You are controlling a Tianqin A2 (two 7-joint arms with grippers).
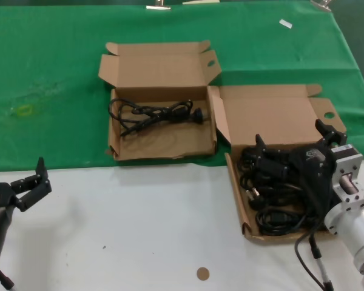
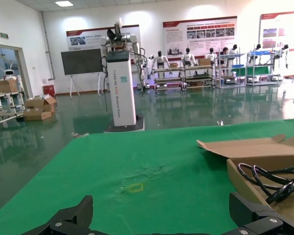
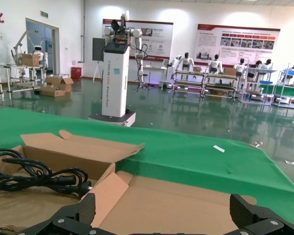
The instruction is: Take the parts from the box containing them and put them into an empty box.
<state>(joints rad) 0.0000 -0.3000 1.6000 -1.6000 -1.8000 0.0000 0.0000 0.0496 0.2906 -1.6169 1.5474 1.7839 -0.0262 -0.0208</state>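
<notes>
One black power cable [image 1: 155, 114] already lies in the far brown cardboard box [image 1: 161, 147]; right gripper [image 1: 291, 159], jaws spread and empty over the near brown cardboard box's [image 1: 238, 200] coiled black cables [image 1: 278, 203], should pinch a single coil. Left gripper [image 1: 29, 189] waits open.

Both boxes open-topped. My right gripper [image 1: 291, 144] hangs over the cable pile [image 1: 273, 194]; folded-back lids [image 1: 161, 66] leave the far side clear.

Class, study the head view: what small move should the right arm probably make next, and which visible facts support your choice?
Probably lower the right gripper, fingers open, onto the black cables beneath it and close. They fill the right box; the left box holds one cable. The left gripper waits off to the left.
</notes>
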